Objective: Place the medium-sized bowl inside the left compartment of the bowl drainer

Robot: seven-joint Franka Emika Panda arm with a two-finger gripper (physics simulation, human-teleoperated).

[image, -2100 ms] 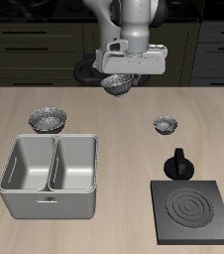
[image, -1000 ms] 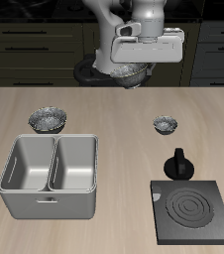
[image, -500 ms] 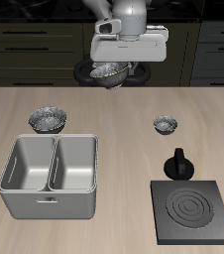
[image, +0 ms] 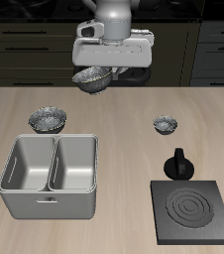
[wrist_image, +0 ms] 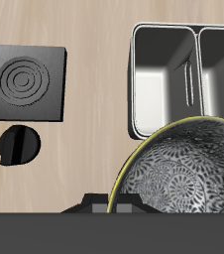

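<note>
One smaller and one larger bowl rest on the table; the medium-sized bowl (image: 92, 76) hangs tilted in the air above the table's back edge, clamped in the gripper (image: 97, 69). The bowl drainer (image: 49, 203) stands near the front edge.

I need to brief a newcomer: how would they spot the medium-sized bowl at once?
Start from the robot arm at the table's back and follow it to the gripper. The medium-sized bowl hangs there, tilted in the air. The other two silver bowls, near the bowl drainer and near the black knob, sit on the table.
</note>
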